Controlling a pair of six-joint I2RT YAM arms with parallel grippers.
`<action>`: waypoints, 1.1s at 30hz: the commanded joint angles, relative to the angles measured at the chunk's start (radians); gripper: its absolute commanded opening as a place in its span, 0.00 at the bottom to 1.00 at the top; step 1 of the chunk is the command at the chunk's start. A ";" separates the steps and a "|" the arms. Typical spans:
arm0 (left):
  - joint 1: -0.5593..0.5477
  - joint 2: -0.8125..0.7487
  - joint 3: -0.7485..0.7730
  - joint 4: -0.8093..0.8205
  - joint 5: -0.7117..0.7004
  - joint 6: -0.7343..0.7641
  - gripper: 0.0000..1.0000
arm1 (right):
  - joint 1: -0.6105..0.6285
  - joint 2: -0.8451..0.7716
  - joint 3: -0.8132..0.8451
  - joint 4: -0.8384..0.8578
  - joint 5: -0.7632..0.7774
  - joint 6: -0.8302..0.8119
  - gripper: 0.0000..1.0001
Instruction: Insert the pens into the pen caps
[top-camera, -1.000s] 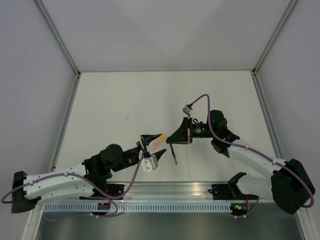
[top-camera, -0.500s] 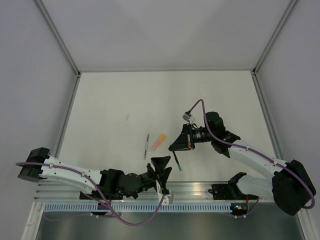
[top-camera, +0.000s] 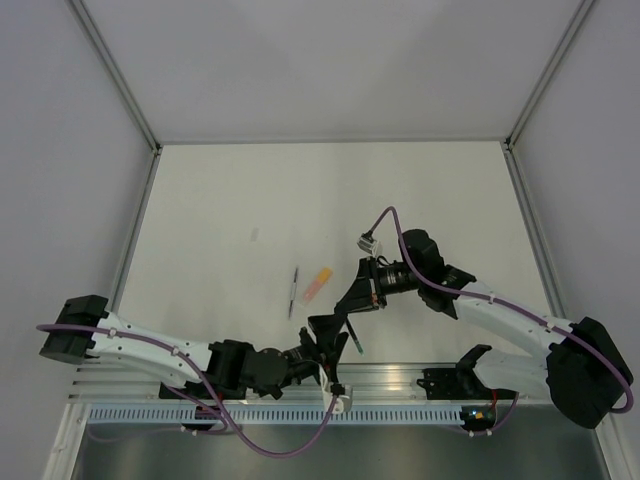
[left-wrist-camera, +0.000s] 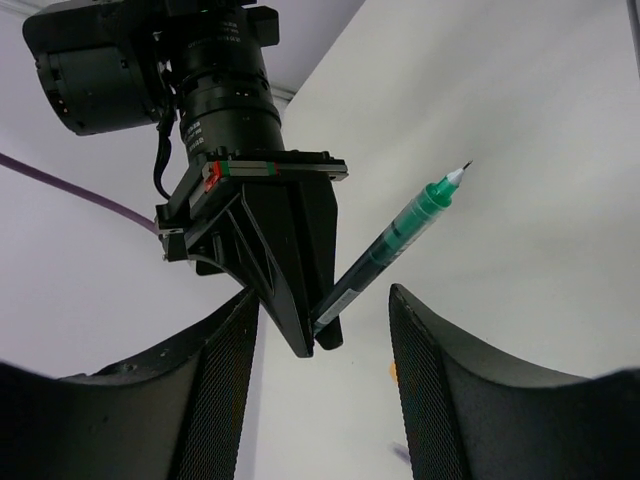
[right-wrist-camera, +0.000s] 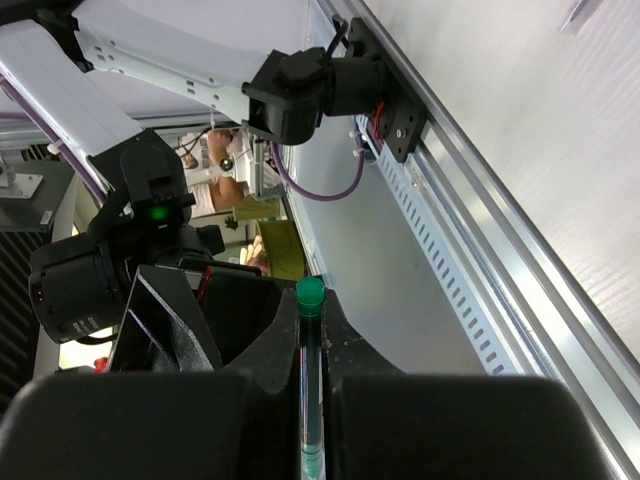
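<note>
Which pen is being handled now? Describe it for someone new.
Follow the right arm in from the near right of the table to its gripper. Clamped there is the teal-green pen, tip exposed. The thin grey pen and the orange stick lie flat on the table to its left.

Three pens, one small piece.
One dark teal-green pen (left-wrist-camera: 395, 243), one thin grey-white pen (top-camera: 293, 291), one thicker orange pen (top-camera: 317, 285); one small pale-grey piece (top-camera: 254, 235).

Tight at centre: the left gripper (top-camera: 325, 338) sits at 7 o'clock of the right gripper (top-camera: 348, 306), green pen (top-camera: 352, 338) between them. Orange pen (top-camera: 318, 284) and thin grey pen (top-camera: 293, 292) block 10 o'clock; the table (top-camera: 300, 190) lies open toward 12.
</note>
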 joint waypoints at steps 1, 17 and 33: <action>-0.005 0.018 0.037 0.021 0.022 0.027 0.59 | 0.028 -0.022 0.042 -0.007 0.017 0.007 0.00; -0.007 0.087 0.061 0.029 0.077 -0.017 0.06 | 0.063 -0.011 0.043 0.015 0.028 0.025 0.00; 0.010 -0.314 0.228 -0.258 -0.042 -0.571 0.02 | 0.059 -0.178 0.290 -0.384 0.704 -0.462 0.66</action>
